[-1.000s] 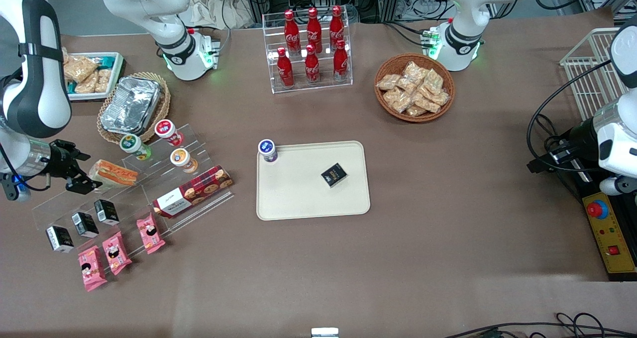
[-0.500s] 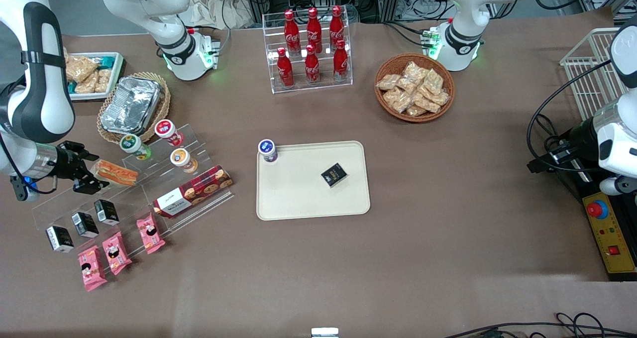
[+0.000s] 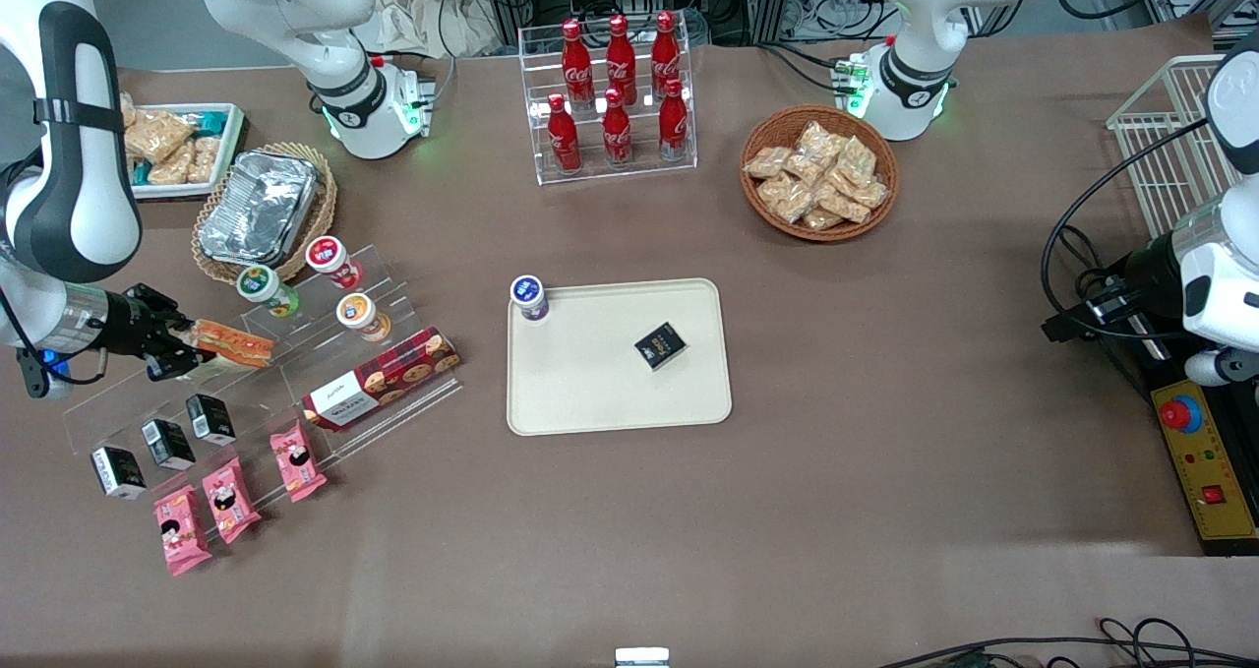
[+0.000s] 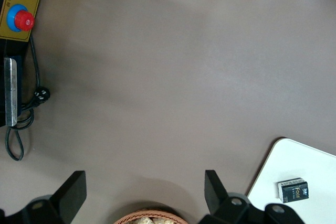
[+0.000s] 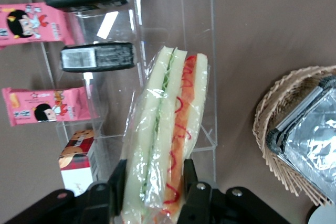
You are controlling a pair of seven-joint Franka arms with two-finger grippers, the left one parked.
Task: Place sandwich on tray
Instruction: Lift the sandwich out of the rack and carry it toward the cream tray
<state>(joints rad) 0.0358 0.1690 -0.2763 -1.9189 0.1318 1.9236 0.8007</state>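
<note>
The sandwich [image 3: 234, 343], pale bread with orange-red and green stripes in clear wrap, lies on an upper step of the clear acrylic shelf [image 3: 295, 378] at the working arm's end of the table. My right gripper [image 3: 182, 338] is at the sandwich's end, open, with a finger on each side of it. In the right wrist view the sandwich [image 5: 168, 124] runs between the black fingers [image 5: 188, 174] of the gripper [image 5: 152, 169], the wrap close against both. The cream-beige tray [image 3: 590, 393] lies mid-table; its corner shows in the left wrist view [image 4: 315, 166].
On the tray stand a small cup [image 3: 529, 297] and a black box [image 3: 660, 344]. The shelf also holds three cups [image 3: 361, 316], a red cookie box [image 3: 382, 377], black boxes [image 3: 167, 442] and pink packets [image 3: 226, 501]. A foil container in a basket [image 3: 261, 206] sits near the sandwich.
My right gripper has moved in along the shelf toward the sandwich; its fingers now straddle the sandwich's end. The sandwich has not moved.
</note>
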